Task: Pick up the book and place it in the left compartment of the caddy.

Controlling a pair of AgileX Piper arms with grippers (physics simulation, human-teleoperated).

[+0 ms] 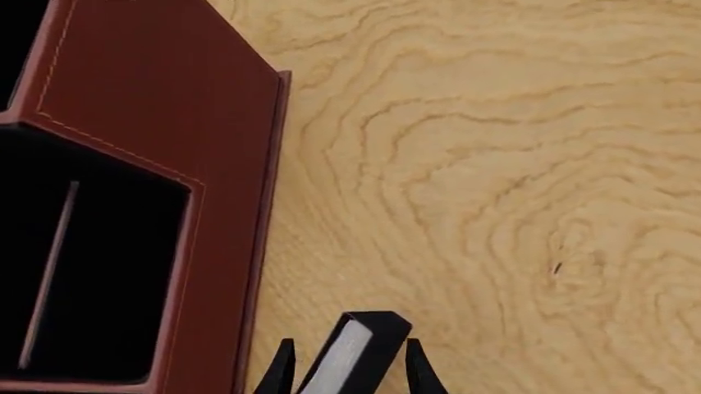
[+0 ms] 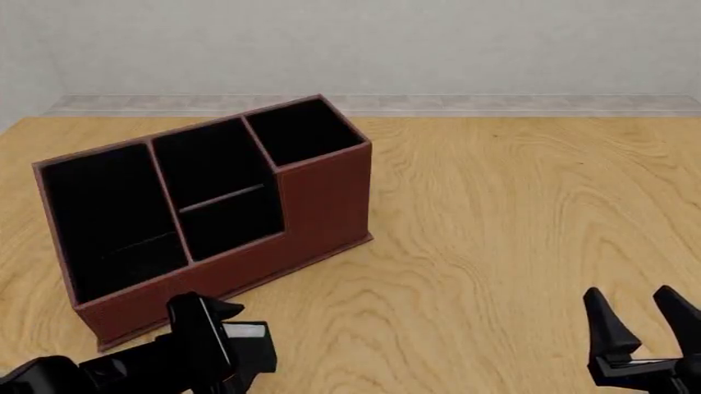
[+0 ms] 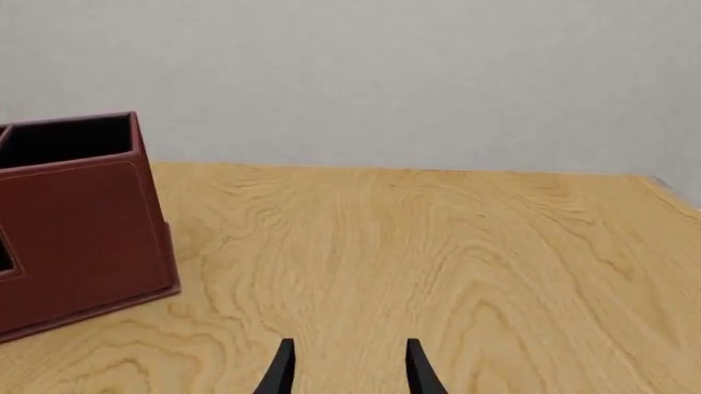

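The book (image 2: 249,343), black cover with white page edges, is between the open fingers of my left gripper (image 2: 219,336), in front of the caddy's front wall. In the left wrist view the book (image 1: 353,355) sits between the fingers, on the table. The reddish-brown caddy (image 2: 323,197) stands at the left of the table. Its left compartment (image 2: 110,213) is wide, deep and black. The caddy also shows in the left wrist view (image 1: 153,98) and in the right wrist view (image 3: 77,230). My right gripper (image 2: 641,324) is open and empty at the front right.
The caddy's middle section (image 2: 219,193) has a shelf divider and the small square end section (image 2: 301,131) is at its right. Bare wooden table (image 2: 515,213) stretches to the right of the caddy. A pale wall lies behind.
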